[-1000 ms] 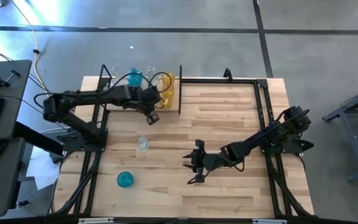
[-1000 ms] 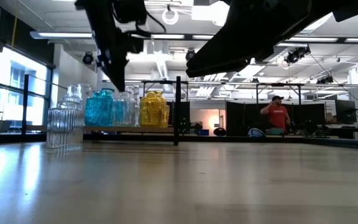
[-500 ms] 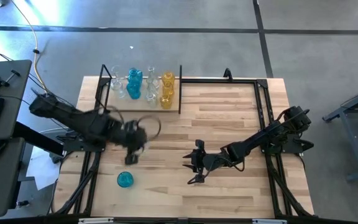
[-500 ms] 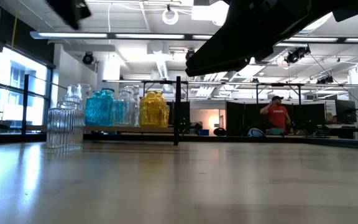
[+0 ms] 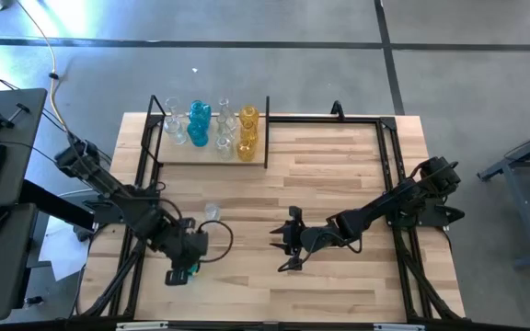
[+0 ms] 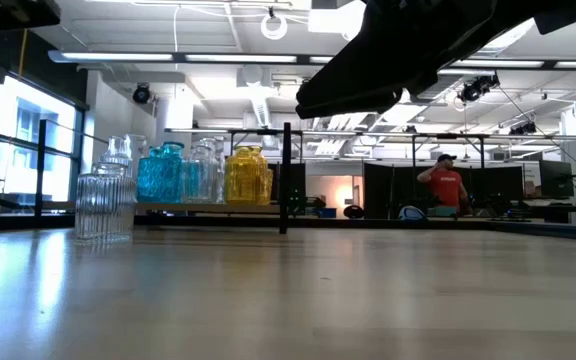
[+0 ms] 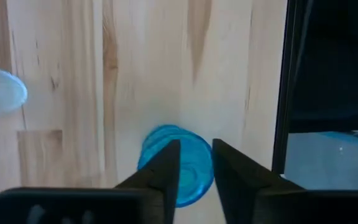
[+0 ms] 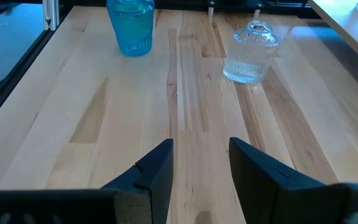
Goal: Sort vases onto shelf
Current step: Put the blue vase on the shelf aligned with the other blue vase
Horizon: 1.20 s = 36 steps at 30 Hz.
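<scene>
Here the left pincer is hanging directly over a teal vase standing near the front left edge of the worktop, its fingers slightly parted above the vase's mouth and gripping nothing. A clear ribbed vase is standing nearby. The right pincer is waiting mid-worktop, spread and empty. More teal, clear and amber vases are sitting together on the shelf at the back.

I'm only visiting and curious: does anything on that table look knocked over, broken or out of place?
Nothing looks tipped or broken. Two vases stand upright off the shelf: a clear vase and a teal vase on the tabletop. The left gripper hangs over the teal one.
</scene>
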### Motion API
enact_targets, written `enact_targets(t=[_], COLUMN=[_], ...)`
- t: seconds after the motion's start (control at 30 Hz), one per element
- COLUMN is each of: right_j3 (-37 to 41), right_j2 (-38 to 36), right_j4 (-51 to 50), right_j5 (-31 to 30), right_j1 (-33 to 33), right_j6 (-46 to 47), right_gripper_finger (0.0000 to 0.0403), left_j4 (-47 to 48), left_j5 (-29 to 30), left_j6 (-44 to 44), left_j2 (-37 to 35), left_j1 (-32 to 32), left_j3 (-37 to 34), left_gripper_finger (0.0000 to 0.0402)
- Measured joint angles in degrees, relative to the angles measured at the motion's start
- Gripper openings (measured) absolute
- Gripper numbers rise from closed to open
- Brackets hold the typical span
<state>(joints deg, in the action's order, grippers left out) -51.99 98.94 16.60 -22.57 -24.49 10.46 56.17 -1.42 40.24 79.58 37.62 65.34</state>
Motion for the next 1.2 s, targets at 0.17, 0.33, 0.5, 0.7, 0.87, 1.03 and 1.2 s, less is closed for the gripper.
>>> enact_targets(t=[0.17, 0.33, 0.5, 0.7, 0.87, 1.03, 1.2], right_j3=[0.0, 0.0, 0.0, 0.0, 0.0, 0.0, 0.0], right_j2=[0.0, 0.0, 0.0, 0.0, 0.0, 0.0, 0.0], right_j4=[0.0, 0.0, -0.2, -0.8, -0.9, -0.9, -0.9], right_j5=[0.0, 0.0, 0.0, 0.0, 0.0, 0.0, 0.0], right_j1=[0.0, 0.0, 0.0, 0.0, 0.0, -0.1, -0.2], right_j6=[0.0, 0.0, 0.0, 0.0, 0.0, 0.0, 0.0], right_gripper_finger=[0.0138, 0.0138, 0.0138, 0.0138, 0.0138, 0.0138, 0.0138], left_j4=[0.0, 1.0, 5.8, 6.2, 7.0, 7.1, 7.1], left_j5=[-0.3, -2.8, -1.6, 0.9, 0.8, 0.6, 0.1], left_j6=[2.5, 3.6, 5.7, 4.7, 4.6, 2.4, 1.2], left_j2=[0.6, 0.6, 1.8, 5.2, 7.8, 9.3, 9.7], left_j1=[1.7, 3.6, 5.6, 5.6, 5.0, 4.6, 4.6], left_j3=[0.0, 0.0, 0.0, 0.0, 0.0, 0.0, 0.0], left_gripper_finger=[0.0134, 0.0153, 0.0141, 0.0125, 0.0125, 0.0125, 0.0094])
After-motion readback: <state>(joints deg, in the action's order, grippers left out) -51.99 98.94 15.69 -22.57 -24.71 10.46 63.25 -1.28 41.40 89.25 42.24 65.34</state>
